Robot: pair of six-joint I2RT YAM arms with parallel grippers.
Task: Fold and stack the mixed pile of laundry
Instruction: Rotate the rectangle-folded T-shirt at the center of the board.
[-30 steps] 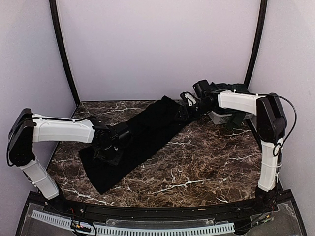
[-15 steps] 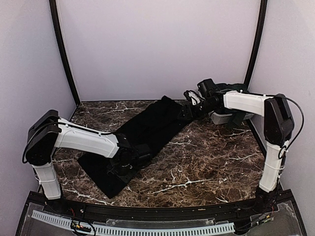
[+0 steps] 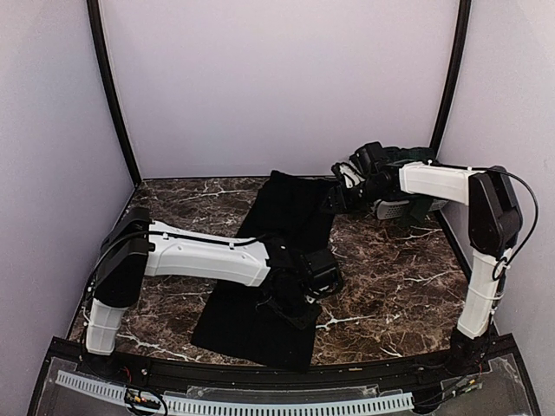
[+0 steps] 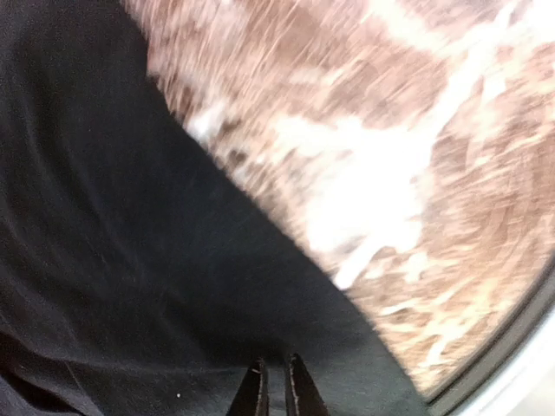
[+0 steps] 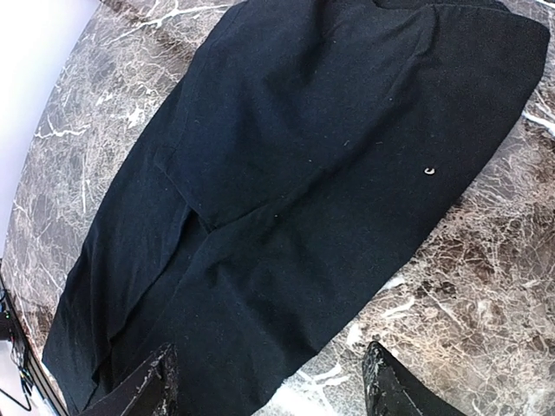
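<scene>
Flattening one garment ahead of its first fold, as best judged; no folded stack is visible on the marble table.
Item: black cloth, one piece; lies as a long strip from the far middle of the table to its near edge; mostly flat, with a lengthwise lap showing in the right wrist view.
Item: left gripper; low at the cloth's near right border; fingers pressed almost together, apparently nipping the fabric.
Item: right gripper; poised above the cloth's far end; fingers spread wide, holding nothing.
Item: white basket; far right, just beside the right arm; dark garments heaped in it, kinds not legible.
Next move calls for: right fingers to seize a far corner; wrinkles smoothed first; one end then carried over onto the other, edges kept aligned.
</scene>
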